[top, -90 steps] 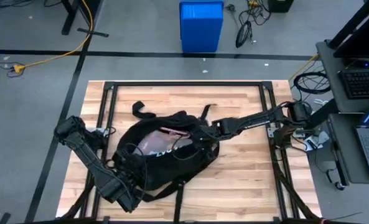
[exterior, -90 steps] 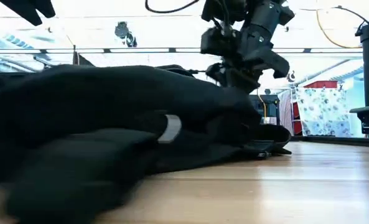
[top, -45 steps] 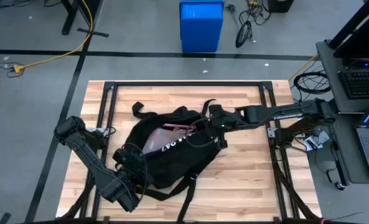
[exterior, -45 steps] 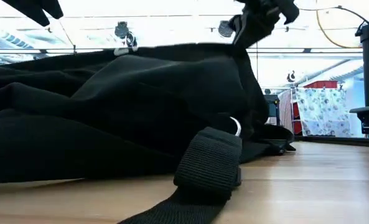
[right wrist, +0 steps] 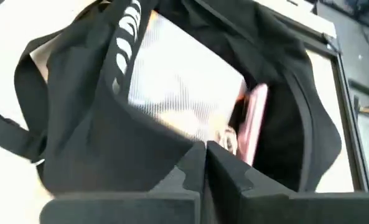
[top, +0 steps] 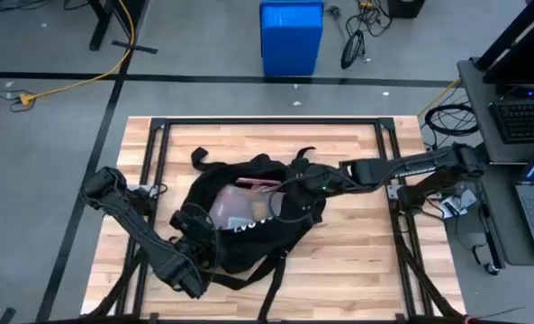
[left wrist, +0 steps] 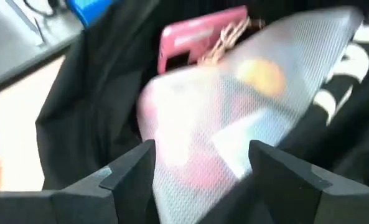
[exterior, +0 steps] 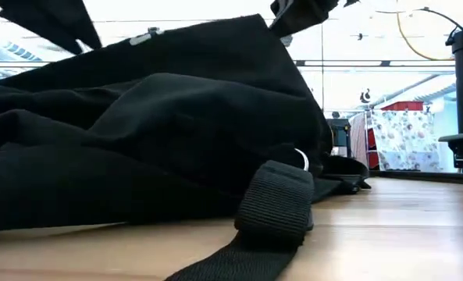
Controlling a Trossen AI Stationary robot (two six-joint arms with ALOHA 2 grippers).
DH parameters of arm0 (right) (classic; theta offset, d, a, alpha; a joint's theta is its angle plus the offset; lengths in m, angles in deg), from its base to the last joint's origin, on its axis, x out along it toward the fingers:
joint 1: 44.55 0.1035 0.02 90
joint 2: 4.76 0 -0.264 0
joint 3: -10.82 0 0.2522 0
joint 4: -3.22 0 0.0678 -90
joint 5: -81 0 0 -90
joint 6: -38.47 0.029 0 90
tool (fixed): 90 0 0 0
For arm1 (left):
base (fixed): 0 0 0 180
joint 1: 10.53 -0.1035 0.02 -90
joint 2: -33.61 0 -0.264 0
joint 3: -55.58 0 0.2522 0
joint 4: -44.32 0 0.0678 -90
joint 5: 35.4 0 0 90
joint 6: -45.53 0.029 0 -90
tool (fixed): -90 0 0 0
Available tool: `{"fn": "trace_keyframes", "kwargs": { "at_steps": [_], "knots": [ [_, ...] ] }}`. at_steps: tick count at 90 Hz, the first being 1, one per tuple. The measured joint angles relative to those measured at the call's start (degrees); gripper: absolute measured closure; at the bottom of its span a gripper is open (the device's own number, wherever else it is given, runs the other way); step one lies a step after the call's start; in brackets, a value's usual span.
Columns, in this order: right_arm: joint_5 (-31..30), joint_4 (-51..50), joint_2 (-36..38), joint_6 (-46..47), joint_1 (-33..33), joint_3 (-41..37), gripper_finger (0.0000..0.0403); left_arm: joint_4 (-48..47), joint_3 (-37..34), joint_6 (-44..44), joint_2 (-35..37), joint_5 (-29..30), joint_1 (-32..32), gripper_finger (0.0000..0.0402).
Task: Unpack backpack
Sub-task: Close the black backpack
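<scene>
I see the backpack [top: 248,216] lying near the middle of the wooden table [top: 357,261], slumped on its side with its mouth gaping upward. Through the opening I make out a pale mesh pouch [top: 235,205] and a pink flat item [top: 259,184] at the far edge of the cavity.

Right gripper [top: 295,183] reaches in from the table's right side and sits at the right rim of the backpack's opening. In its wrist view I see the two fingers pressed together with a fold of black fabric between them, so it is clamped on the backpack's rim. From table height, the fabric is pulled up into a peak under that gripper.

Left gripper [top: 197,227] is at the near-left side of the backpack, over the bag's lower edge. Its wrist view shows its fingers [left wrist: 131,168] spread apart, with the mesh pouch in line between them, holding nothing.

A black strap [exterior: 274,204] trails from the backpack toward the near edge of the table, its end lying flat on the wood.
</scene>
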Motion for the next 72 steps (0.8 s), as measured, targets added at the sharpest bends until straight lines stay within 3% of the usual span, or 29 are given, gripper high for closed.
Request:
{"fn": "trace_keyframes", "kwargs": {
  "at_steps": [17,38,52,72],
  "knots": [
    [-0.2,4.6,-4.5,-3.8,0.2,0.0,0.0403,0.2,0.0,5.0,0.0,6.0,-4.3,0.0155],
    [-0.6,4.9,-7.8,-4.9,-0.8,0.0,0.0403,7.5,0.0,19.2,0.0,4.7,-11.6,0.0155],
    [0.2,2.2,-6.6,-3.0,-0.4,0.0,0.0400,11.2,0.0,24.1,0.0,1.8,-14.6,0.0155],
    [15.4,-5.0,-5.7,-1.3,1.1,0.0,0.0381,25.4,-6.3,29.6,0.1,-2.0,-17.0,0.0155]
  ]
}}
